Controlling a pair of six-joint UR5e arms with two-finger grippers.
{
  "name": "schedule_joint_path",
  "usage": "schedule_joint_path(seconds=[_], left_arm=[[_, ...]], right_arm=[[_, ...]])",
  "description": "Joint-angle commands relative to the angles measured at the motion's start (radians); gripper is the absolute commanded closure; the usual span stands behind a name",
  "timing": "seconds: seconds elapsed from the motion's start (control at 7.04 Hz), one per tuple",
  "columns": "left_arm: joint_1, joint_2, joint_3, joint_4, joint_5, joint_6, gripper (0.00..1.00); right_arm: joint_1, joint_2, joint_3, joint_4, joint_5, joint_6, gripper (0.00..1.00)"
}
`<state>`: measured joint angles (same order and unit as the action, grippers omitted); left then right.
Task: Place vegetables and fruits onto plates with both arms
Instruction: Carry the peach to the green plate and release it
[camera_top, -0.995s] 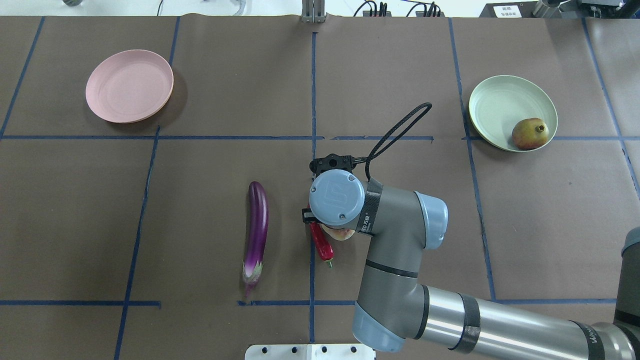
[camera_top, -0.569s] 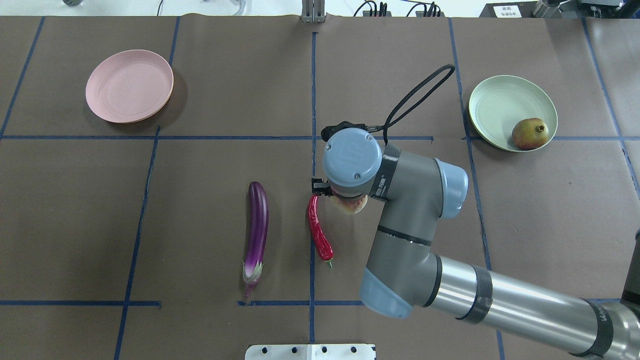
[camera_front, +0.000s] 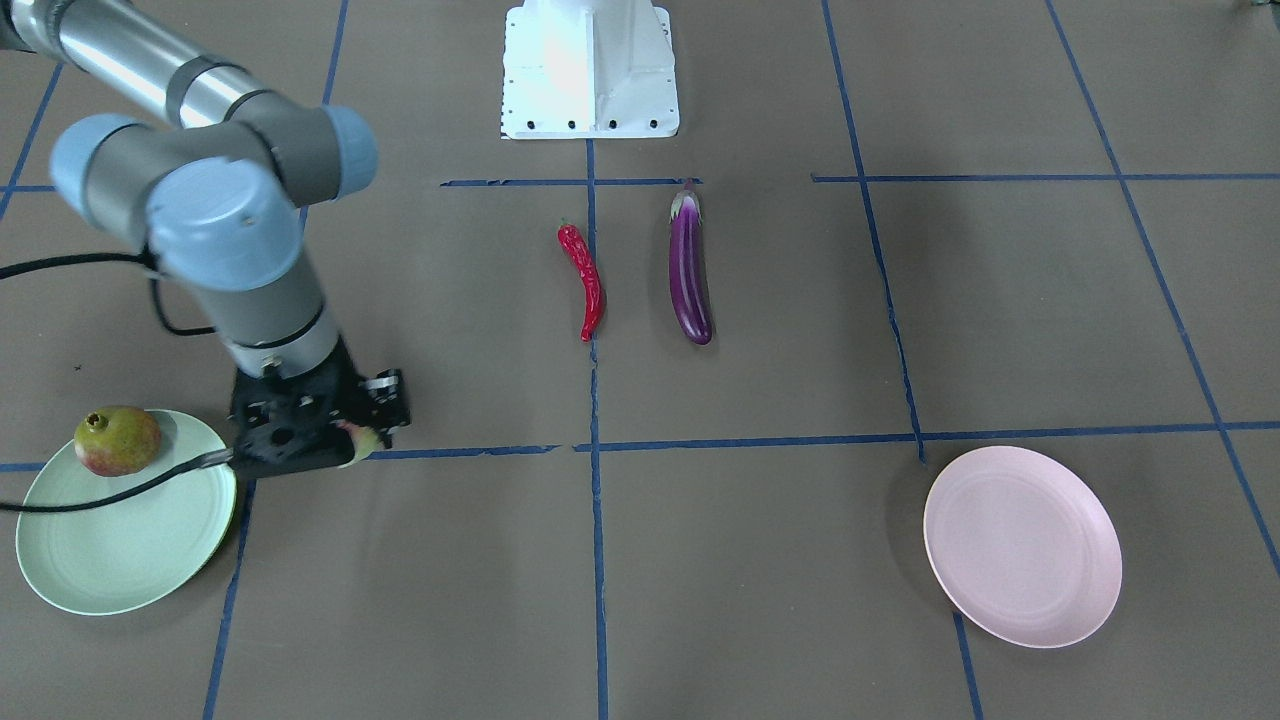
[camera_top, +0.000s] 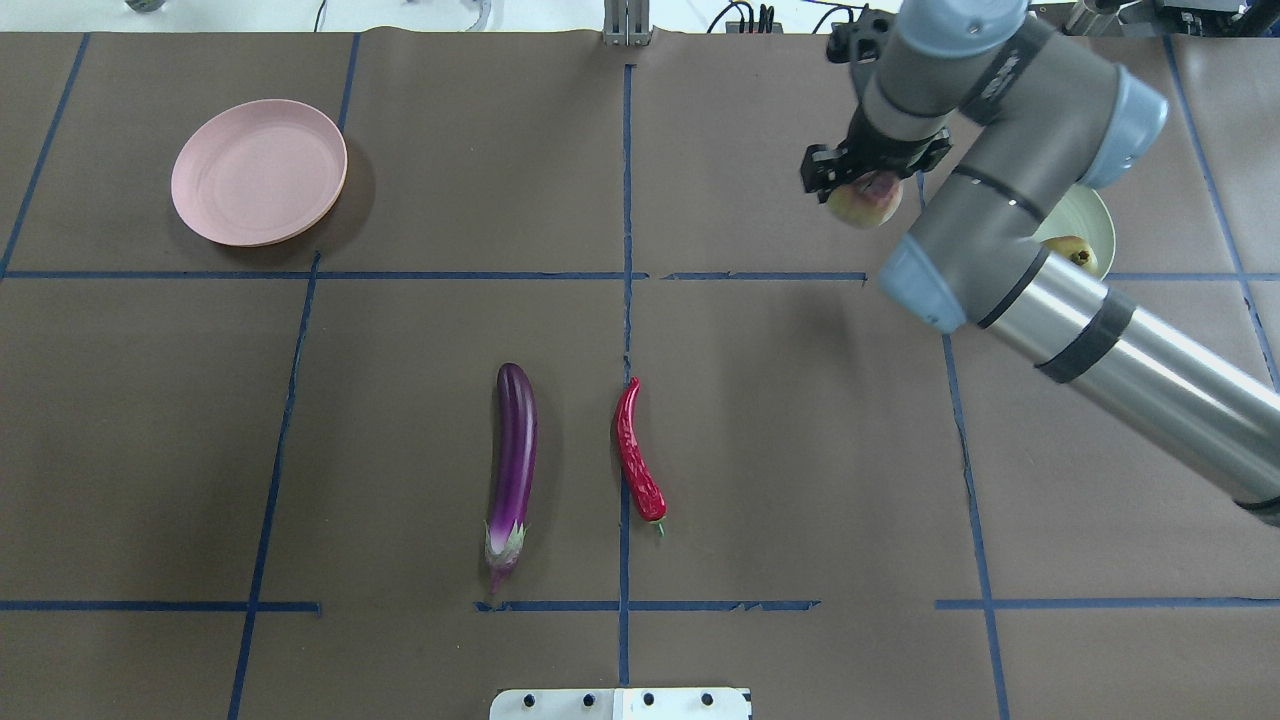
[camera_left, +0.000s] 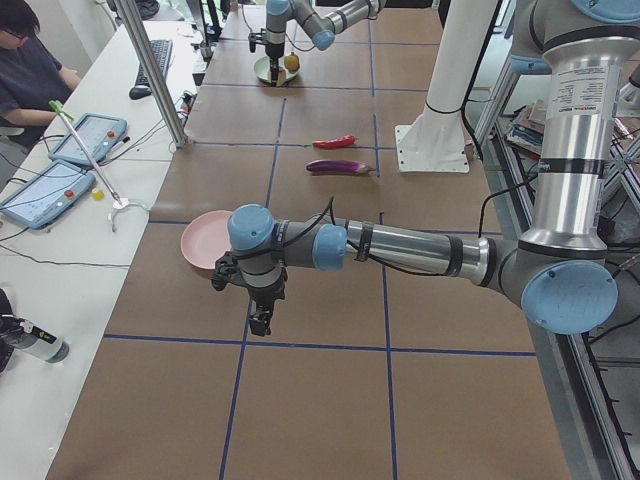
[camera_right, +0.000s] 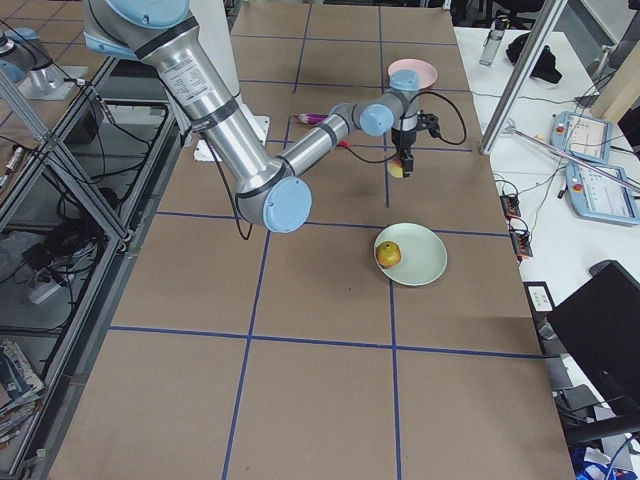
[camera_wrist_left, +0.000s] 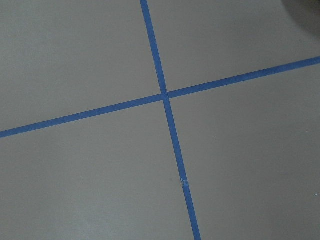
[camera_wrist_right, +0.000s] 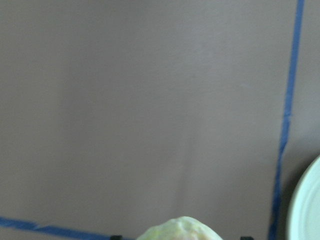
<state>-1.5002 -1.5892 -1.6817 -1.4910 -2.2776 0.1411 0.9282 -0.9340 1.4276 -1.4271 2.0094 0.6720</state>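
My right gripper (camera_top: 866, 186) is shut on the pale pink-green peach (camera_top: 862, 200) and holds it above the table, just beside the mint green plate (camera_top: 1093, 212). In the front view the gripper (camera_front: 322, 432), the peach (camera_front: 361, 441) and the plate (camera_front: 120, 545) show the same. The pomegranate (camera_top: 1073, 252) lies on that plate. The purple eggplant (camera_top: 513, 455) and the red chili (camera_top: 637, 455) lie side by side at mid-table. The pink plate (camera_top: 259, 172) holds nothing. My left gripper (camera_left: 258, 318) hangs over bare table near the pink plate (camera_left: 203, 243); I cannot tell whether it is open.
The white robot base (camera_front: 590, 70) stands at the table's near-robot edge. Blue tape lines (camera_wrist_left: 167, 97) divide the brown table cover. The right wrist view shows the peach's top (camera_wrist_right: 180, 229) and the mint plate's rim (camera_wrist_right: 309, 210). An operator (camera_left: 30, 75) sits beside the table.
My right arm has carried the peach away from the chili, up and to the right, to beside the mint plate. The chili now shows whole. Eggplant, plates and pomegranate have not moved.
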Motion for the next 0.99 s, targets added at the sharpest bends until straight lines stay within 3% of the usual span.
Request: schedule_joint_path(seconds=[0.0,0.14,0.43,0.85], left_arm=[[0.0,0.0,-0.001,0.0,-0.008,0.0,0.0],[0.0,0.0,-0.001,-0.002,-0.014,0.0,0.0],[0.0,0.0,-0.001,-0.002,-0.013,0.0,0.0],[0.0,0.0,-0.003,-0.002,-0.014,0.0,0.0]], right_arm=[[0.116,-0.042,-0.265,0.233,0.066,-0.229,0.84],[0.118,-0.049,-0.282,0.234,0.063,-0.242,0.69],[0.109,-0.062,-0.282,0.237,0.06,-0.246,0.03],[0.157,-0.057,-0.209,0.17,0.089,-0.241,0.0]])
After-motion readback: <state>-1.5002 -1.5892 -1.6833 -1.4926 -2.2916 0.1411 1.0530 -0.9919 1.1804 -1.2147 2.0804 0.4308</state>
